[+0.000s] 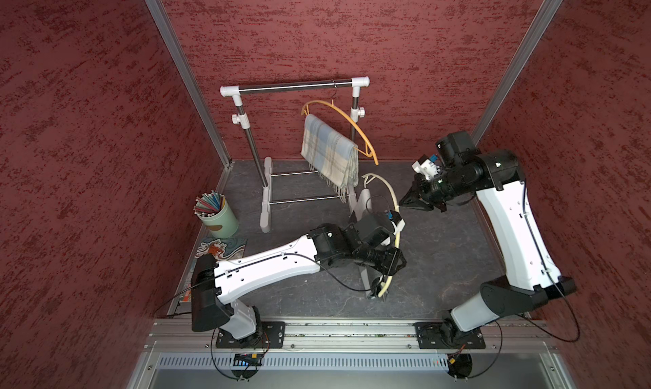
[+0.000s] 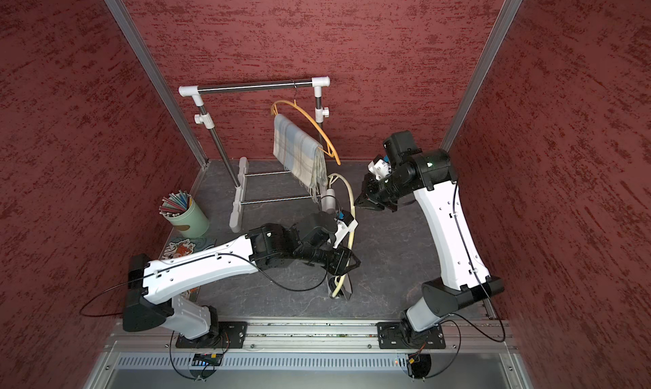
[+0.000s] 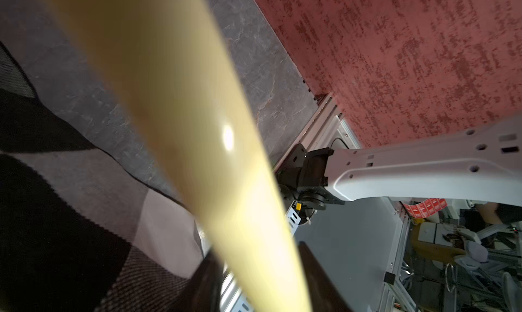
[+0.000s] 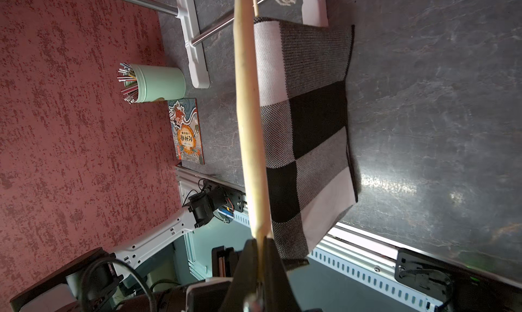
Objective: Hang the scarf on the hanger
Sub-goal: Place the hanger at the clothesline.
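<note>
My right pincer (image 4: 261,240): clenched on the middle of the cream hanger (image 4: 248,98).
My left pincer (image 3: 257,254): around the hanger; pinching or not, I couldn't tell.
Scarf (image 4: 310,112): hung from the hanger.

A dark grey, stone-patterned worktop (image 1: 440,249) lies between textured red walls (image 1: 88,158) with aluminium corner posts (image 1: 183,70). At its far edge stands a small clothes rack (image 1: 287,86) with a steel rail, white plastic joints and white feet. A curved orange hanger (image 1: 355,126) hangs by a thin dark hook from the right end of the rail. A pale blue and cream plaid scarf (image 1: 329,147) is draped over it, fringe down. Near the worktop's left edge stands a mint-green cylindrical cup (image 4: 158,83) full of coloured pencils. Just beside it, towards the near edge, lies a flat illustrated book (image 4: 186,131), partly hidden in both top views.
</note>
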Robot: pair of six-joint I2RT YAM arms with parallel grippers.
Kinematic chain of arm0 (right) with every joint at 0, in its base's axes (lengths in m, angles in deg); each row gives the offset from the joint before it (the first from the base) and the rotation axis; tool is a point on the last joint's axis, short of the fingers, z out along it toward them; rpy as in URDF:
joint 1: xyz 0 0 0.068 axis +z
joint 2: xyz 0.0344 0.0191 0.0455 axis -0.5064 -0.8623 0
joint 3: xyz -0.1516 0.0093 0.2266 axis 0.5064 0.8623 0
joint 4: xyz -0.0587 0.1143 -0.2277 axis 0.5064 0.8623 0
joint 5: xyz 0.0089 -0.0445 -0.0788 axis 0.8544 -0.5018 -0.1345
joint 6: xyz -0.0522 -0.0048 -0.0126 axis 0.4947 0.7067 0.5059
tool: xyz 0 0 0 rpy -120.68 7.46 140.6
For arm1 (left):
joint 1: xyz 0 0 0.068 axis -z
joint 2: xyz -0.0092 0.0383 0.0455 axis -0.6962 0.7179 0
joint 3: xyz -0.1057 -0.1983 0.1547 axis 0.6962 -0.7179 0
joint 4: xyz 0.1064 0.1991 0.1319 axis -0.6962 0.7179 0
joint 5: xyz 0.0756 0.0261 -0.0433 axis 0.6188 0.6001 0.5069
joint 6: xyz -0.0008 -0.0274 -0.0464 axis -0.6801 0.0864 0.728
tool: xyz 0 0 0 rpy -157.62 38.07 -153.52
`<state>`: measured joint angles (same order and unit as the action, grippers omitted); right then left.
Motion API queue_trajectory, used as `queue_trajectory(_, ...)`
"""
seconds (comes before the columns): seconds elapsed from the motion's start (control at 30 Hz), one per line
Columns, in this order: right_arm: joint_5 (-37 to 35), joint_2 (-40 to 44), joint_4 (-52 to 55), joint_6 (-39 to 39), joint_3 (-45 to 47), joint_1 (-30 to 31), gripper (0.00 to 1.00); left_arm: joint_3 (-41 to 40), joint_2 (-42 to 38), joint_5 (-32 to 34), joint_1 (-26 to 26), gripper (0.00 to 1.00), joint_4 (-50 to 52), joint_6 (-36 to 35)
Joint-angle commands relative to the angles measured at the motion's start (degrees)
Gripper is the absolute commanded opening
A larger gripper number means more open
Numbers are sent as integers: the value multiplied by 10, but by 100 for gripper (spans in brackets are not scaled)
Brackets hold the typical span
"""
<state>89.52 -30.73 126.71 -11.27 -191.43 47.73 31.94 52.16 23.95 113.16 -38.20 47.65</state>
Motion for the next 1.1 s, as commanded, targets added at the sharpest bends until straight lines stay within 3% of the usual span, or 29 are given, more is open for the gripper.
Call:
queue_trajectory(0.0,34,26,-32,4,1,-2,0,19,-19,36,7,14,3,0)
queue_trajectory(0.03,35,28,-36,6,4,-2,0,17,-28,39,9,5,0,3)
queue_trajectory(0.07,37,31,-41,9,9,-2,12,12,-37,44,9,0,-2,7)
queue_trajectory(0.17,44,48,-70,26,27,-2,69,-12,-74,48,7,0,-18,26)
queue_trajectory(0.23,25,71,-94,35,39,-2,92,-31,-100,46,5,0,-29,42)
queue_trajectory(0.27,16,93,-118,39,53,-2,98,-42,-115,46,4,0,-33,50)
queue_trajectory(0.37,4,181,-253,35,147,-3,98,-77,-162,34,1,0,-52,72)
queue_trajectory(0.53,-107,425,-544,27,402,-3,98,-136,-248,22,-1,0,-61,100)
queue_trajectory(0.63,-138,491,-595,41,466,-3,98,-157,-313,50,-3,0,-38,111)
queue_trajectory(0.73,-119,511,-593,55,479,-3,98,-170,-367,47,-21,0,-28,116)
queue_trajectory(0.8,-103,522,-599,57,494,-3,98,-177,-403,9,-62,0,-29,126)
queue_trajectory(0.9,-86,531,-614,51,515,-3,98,-168,-420,-95,-170,0,-40,138)
queue_trajectory(1.07,-67,532,-629,40,540,-3,98,-112,-367,-304,-383,0,-65,145)
